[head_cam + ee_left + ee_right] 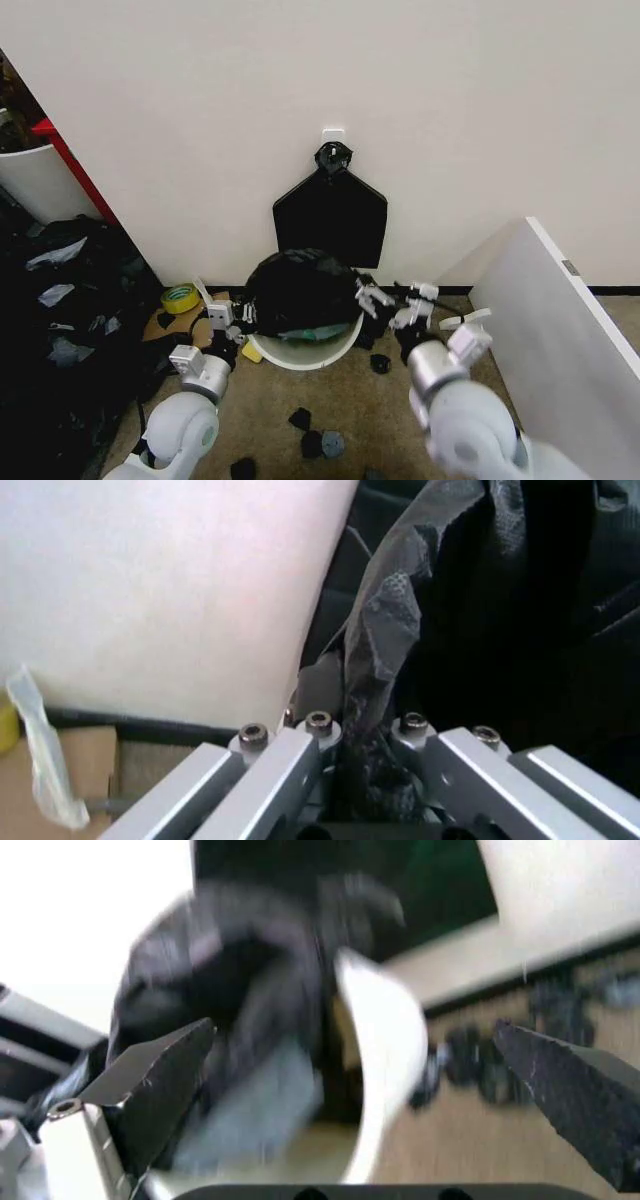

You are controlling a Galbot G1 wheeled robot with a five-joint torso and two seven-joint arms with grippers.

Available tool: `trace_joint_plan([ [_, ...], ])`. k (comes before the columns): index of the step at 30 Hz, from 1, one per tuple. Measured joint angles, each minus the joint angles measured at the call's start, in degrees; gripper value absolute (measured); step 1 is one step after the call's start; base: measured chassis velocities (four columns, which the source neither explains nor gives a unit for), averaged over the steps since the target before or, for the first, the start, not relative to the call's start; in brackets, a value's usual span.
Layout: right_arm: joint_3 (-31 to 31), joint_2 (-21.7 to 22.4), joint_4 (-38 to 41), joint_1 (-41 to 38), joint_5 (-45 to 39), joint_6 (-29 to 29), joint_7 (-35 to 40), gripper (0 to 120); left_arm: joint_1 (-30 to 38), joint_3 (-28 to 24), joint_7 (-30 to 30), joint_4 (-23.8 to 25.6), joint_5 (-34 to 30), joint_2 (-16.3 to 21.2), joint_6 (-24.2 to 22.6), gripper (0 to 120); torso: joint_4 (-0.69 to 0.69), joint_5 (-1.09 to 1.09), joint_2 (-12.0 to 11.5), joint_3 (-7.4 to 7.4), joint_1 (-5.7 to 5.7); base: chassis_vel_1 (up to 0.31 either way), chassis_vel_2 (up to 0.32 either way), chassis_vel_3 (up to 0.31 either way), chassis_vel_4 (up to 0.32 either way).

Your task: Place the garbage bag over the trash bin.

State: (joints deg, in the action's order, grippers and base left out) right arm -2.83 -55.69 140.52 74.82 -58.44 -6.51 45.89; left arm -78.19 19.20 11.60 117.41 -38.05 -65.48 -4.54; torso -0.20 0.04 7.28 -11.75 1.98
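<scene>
- head view has the trash bin (318, 350) on the floor against the wall, with the garbage bag (300, 290) heaped as a glossy black dome over its far rim; the near rim is bare white.
- my left gripper (222, 322) sits at the bin's left side. on the left wrist view its fingers (290, 761) are pinched closed on a twisted, crinkled strand of the garbage bag (385, 637), with the room's white wall (170, 592) just beside it.
- my right gripper (388, 305) is at the bin's right side, just beside the rim. on the right wrist view its dark fingertips (165, 1080) stand wide apart with nothing between them, the white rim (385, 1042) and the bag (220, 990) lying ahead.
- risk, as i judge it: only one side of the bag is held, so a pull from the left could drag the whole heap off the rim or tip the light bin.
- the film looks thin; the bunched strand could stretch or tear under tension.
- the right fingers could close on the rim instead of the film.
- the shield-shaped black bundle (331, 215) on the wall hook hangs just behind; a high lift could snag it.
- black scraps (318, 440) litter the floor nearby.
</scene>
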Motion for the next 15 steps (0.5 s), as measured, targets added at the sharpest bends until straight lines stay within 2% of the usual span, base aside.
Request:
trace_joint_plan([
  [5, -1.1, -2.0, 0.7, 2.7, -1.0, -0.2, 0.4, 100, -0.2, 0.1, 1.5, 1.5, -1.9, -0.8, -1.4, 2, 0.01, 0.00, 0.0, 0.00, 0.00, 0.000, 0.000, 0.000, 0.000],
  [13, -3.5, -5.5, -1.9, 2.8, -2.7, 5.0, -7.3, 96, -1.0, 0.0, 2.8, 3.6, -3.1, -1.3, -3.0, 2, 0.02, 0.00, 0.0, -0.01, 0.00, 0.000, 0.000, 0.000, 0.000],
  [15, -4.1, -6.4, -2.1, 2.6, -3.1, 5.6, -8.0, 98, -1.3, 0.2, 3.0, 4.0, -3.1, -1.1, -3.1, 2, 0.02, -0.01, 0.0, -0.01, 0.00, 0.000, 0.000, 0.000, 0.000],
])
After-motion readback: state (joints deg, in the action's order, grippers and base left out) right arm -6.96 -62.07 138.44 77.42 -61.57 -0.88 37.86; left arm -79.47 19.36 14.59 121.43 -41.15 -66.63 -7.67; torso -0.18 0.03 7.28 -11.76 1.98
